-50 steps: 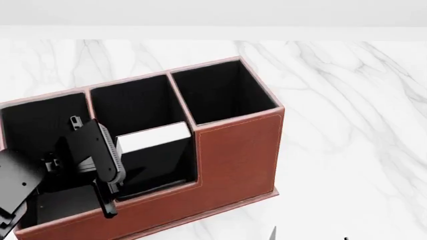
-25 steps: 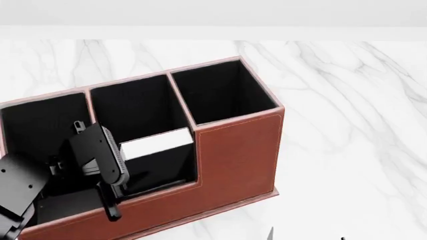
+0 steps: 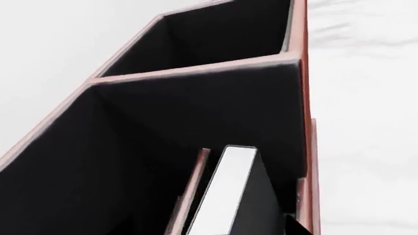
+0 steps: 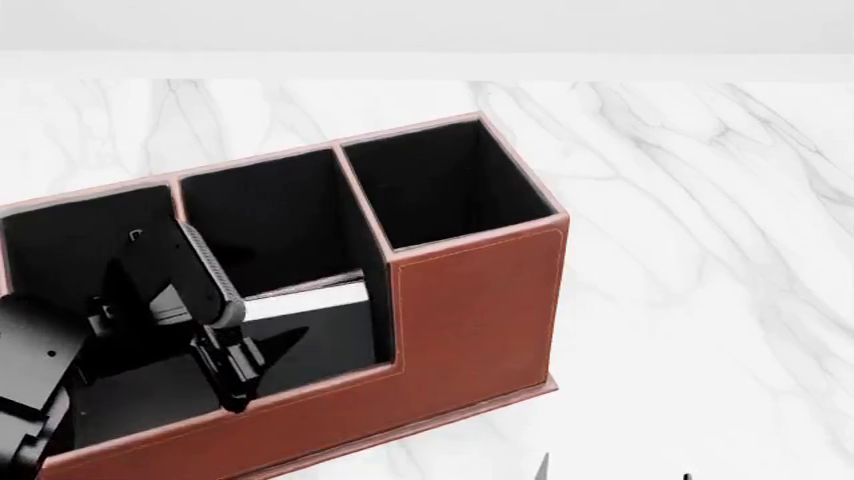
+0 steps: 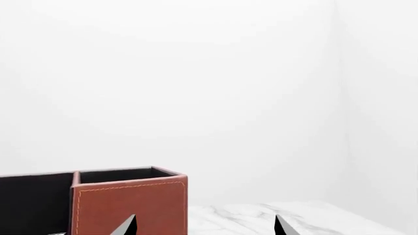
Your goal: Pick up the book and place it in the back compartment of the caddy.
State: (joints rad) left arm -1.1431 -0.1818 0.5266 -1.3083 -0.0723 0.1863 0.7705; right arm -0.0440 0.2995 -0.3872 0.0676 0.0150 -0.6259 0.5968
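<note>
White veined marble tabletop (image 4: 694, 230). Reddish-brown stitched leather-look caddy (image 4: 474, 300), black lining. Black book (image 3: 230, 196), white page edges, tilted inside low-walled back compartment (image 4: 314, 345). Left gripper (image 4: 227, 365) beside book, grip unclear. Right gripper (image 5: 203, 226) fingertips spread, empty.

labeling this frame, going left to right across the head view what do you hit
left arm → left gripper → book in the low pocket → tall brown caddy wall → bare marble table

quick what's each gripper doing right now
Left gripper: down in the caddy beside the book; open or shut cannot be told.
Right gripper: open, empty.
</note>
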